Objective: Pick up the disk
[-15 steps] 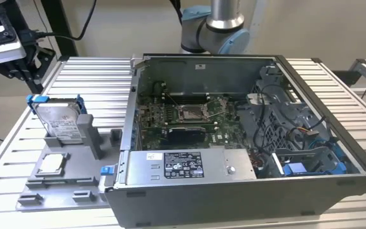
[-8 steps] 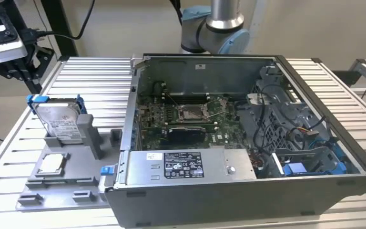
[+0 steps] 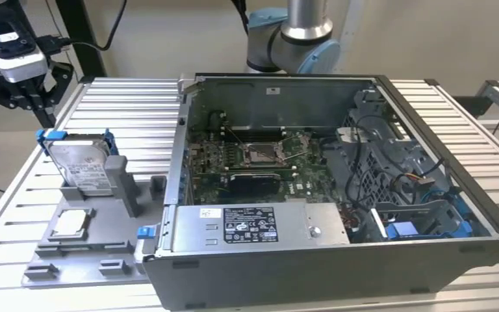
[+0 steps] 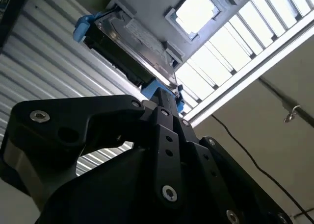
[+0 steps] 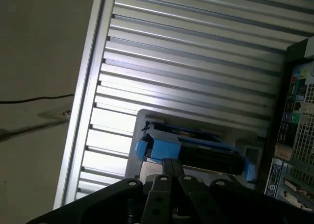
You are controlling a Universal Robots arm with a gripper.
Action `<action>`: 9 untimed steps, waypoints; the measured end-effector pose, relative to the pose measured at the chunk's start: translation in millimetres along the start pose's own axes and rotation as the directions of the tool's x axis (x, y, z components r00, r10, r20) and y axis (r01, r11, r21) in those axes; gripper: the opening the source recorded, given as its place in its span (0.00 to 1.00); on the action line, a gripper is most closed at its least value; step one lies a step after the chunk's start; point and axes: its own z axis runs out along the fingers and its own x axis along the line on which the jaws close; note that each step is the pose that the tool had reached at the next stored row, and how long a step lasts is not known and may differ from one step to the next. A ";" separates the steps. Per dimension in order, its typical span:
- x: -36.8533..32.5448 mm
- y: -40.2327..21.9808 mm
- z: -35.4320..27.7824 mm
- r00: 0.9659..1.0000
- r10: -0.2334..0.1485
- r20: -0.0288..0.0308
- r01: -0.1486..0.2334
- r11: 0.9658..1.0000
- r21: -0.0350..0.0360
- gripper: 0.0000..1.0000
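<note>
The slatted metal bench (image 3: 119,104) carries an open computer case (image 3: 319,276) and, at the exterior view's left of it, a grey fixture (image 3: 85,257). The disk (image 3: 80,162) stands on edge in a slot of that fixture, blue bracket uppermost, with nothing gripping it. The gripper (image 3: 23,97) hangs apart from the disk, higher and toward the exterior view's left; I cannot tell whether its jaws stand wide or narrow. A small square chip (image 3: 69,223) lies flat in the fixture near the disk's foot.

Silver-blue arm (image 3: 308,26), black screw-studded gripper (image 4: 164,104)
</note>
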 end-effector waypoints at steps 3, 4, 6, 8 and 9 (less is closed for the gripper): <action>0.0 0.0 0.0 0.998 -0.055 -0.002 0.055 0.998 -0.001 0.00; 0.0 0.0 0.0 0.997 -0.073 -0.003 0.073 0.997 -0.001 0.00; 0.1 0.0 0.0 0.994 -0.110 -0.004 0.110 0.994 -0.001 0.00; 0.2 0.1 0.0 0.989 -0.145 -0.006 0.145 0.989 -0.002 0.00; 0.2 0.1 0.0 0.987 -0.164 -0.006 0.164 0.987 -0.002 0.00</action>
